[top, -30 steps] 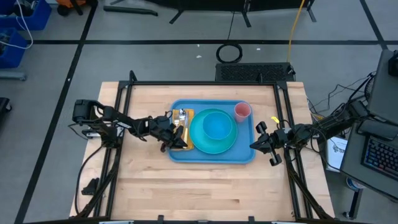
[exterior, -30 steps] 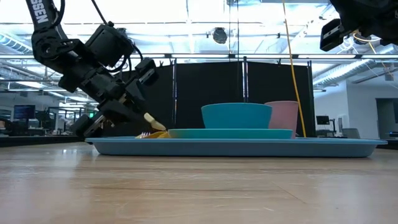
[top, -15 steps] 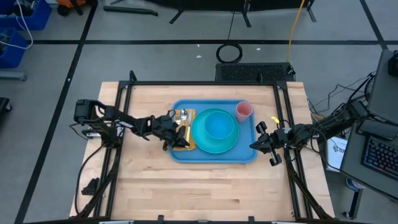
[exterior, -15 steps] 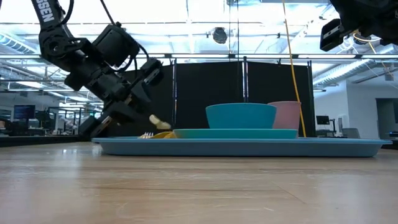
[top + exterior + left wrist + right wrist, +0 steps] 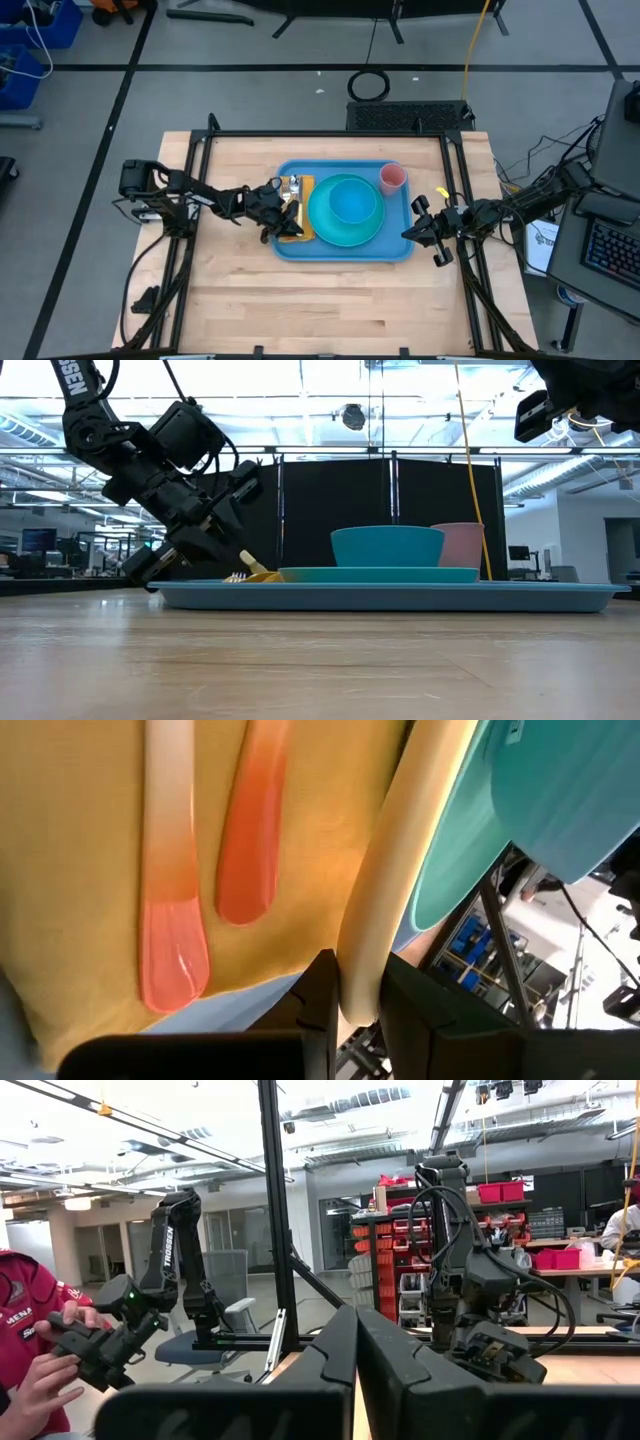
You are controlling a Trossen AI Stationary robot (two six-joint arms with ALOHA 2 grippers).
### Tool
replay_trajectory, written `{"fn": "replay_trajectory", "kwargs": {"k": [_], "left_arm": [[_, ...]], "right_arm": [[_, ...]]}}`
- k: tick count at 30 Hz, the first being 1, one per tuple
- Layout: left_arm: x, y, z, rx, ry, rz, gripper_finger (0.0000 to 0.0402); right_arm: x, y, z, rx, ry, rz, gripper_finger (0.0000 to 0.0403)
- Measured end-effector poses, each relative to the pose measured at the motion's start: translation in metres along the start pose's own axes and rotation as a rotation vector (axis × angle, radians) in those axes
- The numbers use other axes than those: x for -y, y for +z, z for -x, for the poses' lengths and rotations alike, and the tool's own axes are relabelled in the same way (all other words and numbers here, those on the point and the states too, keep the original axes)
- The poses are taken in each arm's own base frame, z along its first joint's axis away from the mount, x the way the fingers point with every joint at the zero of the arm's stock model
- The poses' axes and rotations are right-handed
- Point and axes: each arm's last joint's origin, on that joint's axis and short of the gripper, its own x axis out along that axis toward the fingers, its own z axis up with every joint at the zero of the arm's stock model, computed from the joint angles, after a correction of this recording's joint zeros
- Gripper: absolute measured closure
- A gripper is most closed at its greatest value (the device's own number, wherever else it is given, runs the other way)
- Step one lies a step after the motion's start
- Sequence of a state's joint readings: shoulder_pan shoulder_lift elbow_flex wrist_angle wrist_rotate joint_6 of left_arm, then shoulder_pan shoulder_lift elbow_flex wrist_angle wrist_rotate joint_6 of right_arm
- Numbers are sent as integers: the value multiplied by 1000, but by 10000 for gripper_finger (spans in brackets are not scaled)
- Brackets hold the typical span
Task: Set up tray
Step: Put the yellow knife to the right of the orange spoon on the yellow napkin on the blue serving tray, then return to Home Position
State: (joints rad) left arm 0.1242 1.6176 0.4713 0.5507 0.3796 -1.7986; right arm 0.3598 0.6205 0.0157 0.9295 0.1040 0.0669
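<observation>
Tray: we see the large flat light-blue plastic tray (image 5: 345, 250) with rounded corners and raised rim lying flat on the pale wooden table (image 5: 300, 300), about midway between the two arms.
On the tray: a round teal plate (image 5: 345, 232) carries a teal bowl (image 5: 387, 546); a pink cup (image 5: 390, 178) stands in the far right corner; a yellow cloth napkin (image 5: 80, 850) lies at the tray's left end.
On the napkin: in the left wrist view we make out two orange-tinted translucent plastic utensil handles (image 5: 170, 870) lying side by side.
Left gripper: we find the left gripper (image 5: 281, 213) low over the napkin end of the tray, tilted downward, its jaws nearly together and pinching the end of a cream plastic utensil handle (image 5: 395, 860), which runs alongside the plate's edge.
Right gripper: the right gripper (image 5: 412, 231) waits just off the tray's right edge, raised above the table, fingers pressed together and holding nothing.
Beyond the table: we see a person's hands (image 5: 45, 1360) on a dark handheld controller (image 5: 95, 1345).
</observation>
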Motion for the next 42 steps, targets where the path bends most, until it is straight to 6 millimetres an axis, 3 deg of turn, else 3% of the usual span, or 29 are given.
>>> {"fn": "replay_trajectory", "kwargs": {"k": [5,12,23,33,42], "left_arm": [[0,0,0,6,-1,-35,347],[-3,0,0,2,26,-33,299],[2,0,0,24,-20,-149,310],[2,-5,-2,27,-28,-144,310],[22,-19,-1,6,-264,-645,320]], "right_arm": [[0,0,0,0,0,0,403],[0,0,0,1,0,0,403],[0,0,0,0,0,0,403],[0,0,0,0,0,0,403],[0,0,0,0,0,0,403]]}}
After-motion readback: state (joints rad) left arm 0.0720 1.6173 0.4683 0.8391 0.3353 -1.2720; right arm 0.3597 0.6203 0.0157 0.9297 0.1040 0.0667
